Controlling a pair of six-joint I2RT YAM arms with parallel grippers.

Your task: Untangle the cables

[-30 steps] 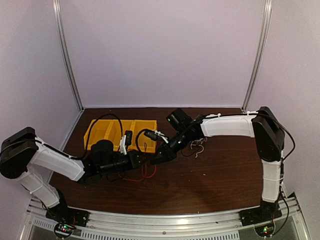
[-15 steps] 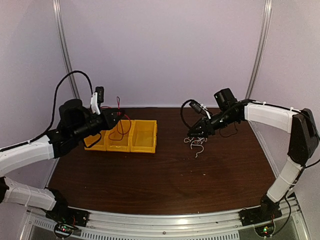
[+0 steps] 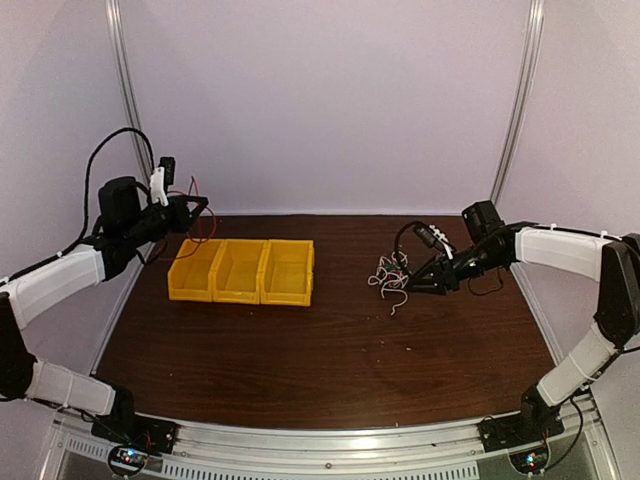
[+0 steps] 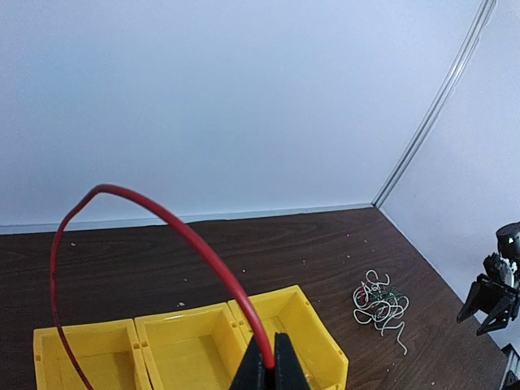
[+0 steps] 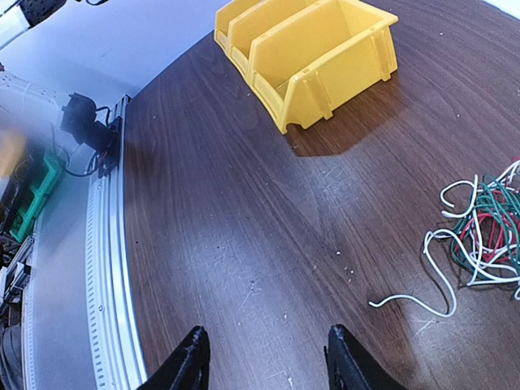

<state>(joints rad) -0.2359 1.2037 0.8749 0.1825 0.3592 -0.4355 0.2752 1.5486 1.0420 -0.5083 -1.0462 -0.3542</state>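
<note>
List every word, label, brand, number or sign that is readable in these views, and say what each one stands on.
No text can be read in any view.
The yellow bins have plain walls with no label.
The cable bundle and the red cable in the left gripper show no markings.
The circuit board at the left arm's base is too small to read.

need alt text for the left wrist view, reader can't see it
The left gripper is shut on a red cable that arches up and loops down to the left; three yellow bins sit below on a dark table. A tangle of white, green and red cables lies to the right.
</note>
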